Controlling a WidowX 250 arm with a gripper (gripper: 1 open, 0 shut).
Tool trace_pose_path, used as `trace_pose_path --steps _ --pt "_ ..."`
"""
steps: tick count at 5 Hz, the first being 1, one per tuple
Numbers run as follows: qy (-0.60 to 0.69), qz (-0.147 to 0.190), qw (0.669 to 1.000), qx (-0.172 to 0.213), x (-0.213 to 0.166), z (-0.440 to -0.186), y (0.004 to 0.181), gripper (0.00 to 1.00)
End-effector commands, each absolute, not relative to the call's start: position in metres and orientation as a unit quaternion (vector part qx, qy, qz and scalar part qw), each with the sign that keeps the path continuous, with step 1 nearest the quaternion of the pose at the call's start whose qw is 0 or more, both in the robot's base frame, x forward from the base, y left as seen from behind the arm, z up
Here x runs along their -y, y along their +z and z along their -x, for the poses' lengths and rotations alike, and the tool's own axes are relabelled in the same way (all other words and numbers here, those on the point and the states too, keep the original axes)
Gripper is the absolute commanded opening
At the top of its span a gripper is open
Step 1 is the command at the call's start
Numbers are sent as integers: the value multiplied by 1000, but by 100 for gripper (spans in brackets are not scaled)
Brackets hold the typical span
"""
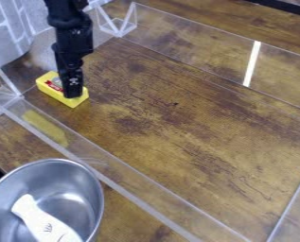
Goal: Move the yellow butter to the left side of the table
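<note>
The yellow butter (54,88) is a small yellow block lying on the wooden table (190,104) near its left edge. My gripper (73,92) points straight down at it, its dark fingers standing close together at the block's right part with their tips low by the table. The jaws look closed, not clamped on the block. The fingers hide part of the butter's top.
A clear plastic wall (82,156) runs along the table's left and near edges, close to the butter. Outside it, at the bottom left, stands a metal bowl (58,194) with a white utensil (36,219) in it. White mesh objects (7,33) sit at the top left.
</note>
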State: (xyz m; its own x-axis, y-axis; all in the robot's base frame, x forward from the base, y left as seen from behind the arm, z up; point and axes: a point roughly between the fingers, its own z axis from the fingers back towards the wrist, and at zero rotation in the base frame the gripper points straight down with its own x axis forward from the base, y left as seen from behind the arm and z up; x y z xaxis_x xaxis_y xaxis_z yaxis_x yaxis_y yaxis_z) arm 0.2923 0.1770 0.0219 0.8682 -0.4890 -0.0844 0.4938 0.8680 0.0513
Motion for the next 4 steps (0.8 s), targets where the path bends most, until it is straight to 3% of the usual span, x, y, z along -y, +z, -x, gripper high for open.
trace_pose_path --steps 1,2,4 --pt "-262 10 962 -74 -170 -280 -26 100" --pt "-259 14 963 -73 -174 -280 -28 100" --pt "-247 21 966 -73 -181 -278 -4 100"
